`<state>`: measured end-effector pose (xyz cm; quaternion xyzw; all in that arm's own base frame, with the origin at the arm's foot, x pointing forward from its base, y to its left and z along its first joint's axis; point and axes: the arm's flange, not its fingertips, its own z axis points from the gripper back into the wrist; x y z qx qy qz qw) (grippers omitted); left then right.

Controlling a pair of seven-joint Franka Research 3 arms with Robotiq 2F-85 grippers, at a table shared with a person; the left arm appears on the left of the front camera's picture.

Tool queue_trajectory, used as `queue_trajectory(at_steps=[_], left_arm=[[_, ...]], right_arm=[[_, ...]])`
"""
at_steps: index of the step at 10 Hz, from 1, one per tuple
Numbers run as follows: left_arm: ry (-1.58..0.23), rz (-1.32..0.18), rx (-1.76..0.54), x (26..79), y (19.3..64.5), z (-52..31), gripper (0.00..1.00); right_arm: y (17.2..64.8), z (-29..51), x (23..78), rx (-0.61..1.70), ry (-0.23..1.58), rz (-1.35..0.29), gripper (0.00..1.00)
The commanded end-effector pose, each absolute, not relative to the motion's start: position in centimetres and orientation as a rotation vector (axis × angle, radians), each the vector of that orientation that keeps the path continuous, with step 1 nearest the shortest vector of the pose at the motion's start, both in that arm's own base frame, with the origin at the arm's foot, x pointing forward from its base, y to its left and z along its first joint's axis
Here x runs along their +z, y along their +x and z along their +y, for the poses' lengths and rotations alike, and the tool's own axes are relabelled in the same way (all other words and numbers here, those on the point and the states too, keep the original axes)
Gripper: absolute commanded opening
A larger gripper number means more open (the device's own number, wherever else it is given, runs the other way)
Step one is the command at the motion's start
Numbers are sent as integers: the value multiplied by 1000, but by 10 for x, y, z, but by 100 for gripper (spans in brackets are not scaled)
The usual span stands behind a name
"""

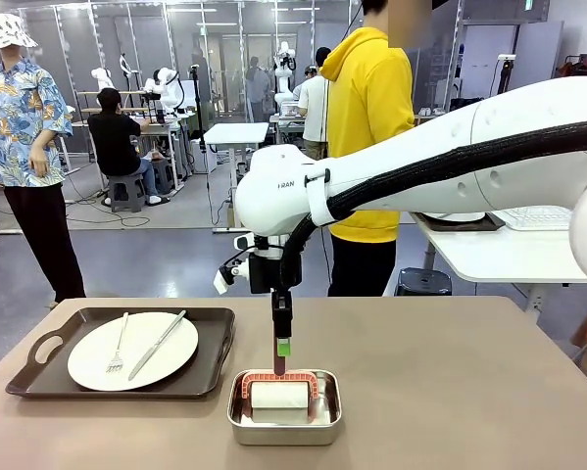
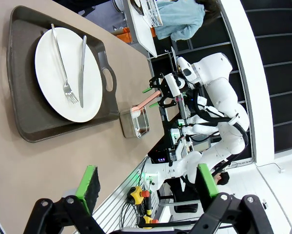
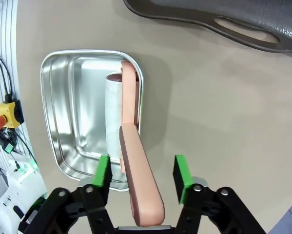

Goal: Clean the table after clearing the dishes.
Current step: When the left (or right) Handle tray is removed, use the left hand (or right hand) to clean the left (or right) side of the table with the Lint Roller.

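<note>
**Desk:** Where is the right gripper [image 3: 141, 168]?

**Photographer:** Lower centre of the front view, astride the pink handle [image 3: 136, 190] rising from the steel pan [image 1: 236, 419], pads apart with a gap on either side. It should close square and lift straight, clear of the rim. The left gripper [image 2: 148, 184] hangs wide and empty.

**Desk:** And the dishes?

**Photographer:** Lower left, a plate [image 1: 87, 364] with fork [image 1: 117, 350] and knife [image 1: 159, 343] on its tray [image 1: 38, 380]. The table [image 1: 450, 392] looks matte and dry, and a person in yellow [image 1: 371, 98] stands beyond it in a busy lab

Brown table [image 1: 450, 392], rounded corners. Two items rest directly on it: a dark handled tray [image 1: 218, 338] at the left, and a small steel pan [image 1: 283, 437] just beside the tray's near right corner, not touching it.
</note>
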<state>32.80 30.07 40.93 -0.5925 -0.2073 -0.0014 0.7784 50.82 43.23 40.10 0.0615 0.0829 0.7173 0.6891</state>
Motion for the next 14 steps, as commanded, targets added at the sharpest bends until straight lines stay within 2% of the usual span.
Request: queue_trajectory(at_steps=[1, 2, 5, 6, 8, 9, 10, 11, 12, 13, 14], left_arm=[[-1283, -455, -8, 410, 326, 302, 100], [-1283, -455, -8, 410, 326, 302, 100], [-1283, -455, -8, 410, 326, 302, 100], [-1283, -455, -8, 410, 326, 302, 100], [-1283, -455, -8, 410, 326, 302, 100], [-1283, -455, -8, 410, 326, 302, 100], [-1283, -455, -8, 410, 326, 302, 100], [-1283, -455, -8, 410, 326, 302, 100], [-1283, -455, -8, 410, 326, 302, 100], [-1283, -455, -8, 410, 326, 302, 100], [-1283, -455, -8, 410, 326, 302, 100]], right_arm=[[501, 435, 399, 1596, 113, 166, 43], [500, 436, 400, 1600, 114, 160, 36], [499, 434, 402, 1593, 117, 160, 4], [500, 434, 402, 1585, 117, 164, 0], [496, 433, 407, 1584, 115, 148, 0], [491, 432, 415, 1585, 111, 124, 5], [486, 430, 424, 1580, 101, 108, 5], [481, 428, 433, 1548, 96, 112, 0], [473, 427, 448, 1523, 86, 84, 5], [462, 424, 469, 1498, 71, 93, 0], [454, 419, 487, 1468, 97, 78, 0]])
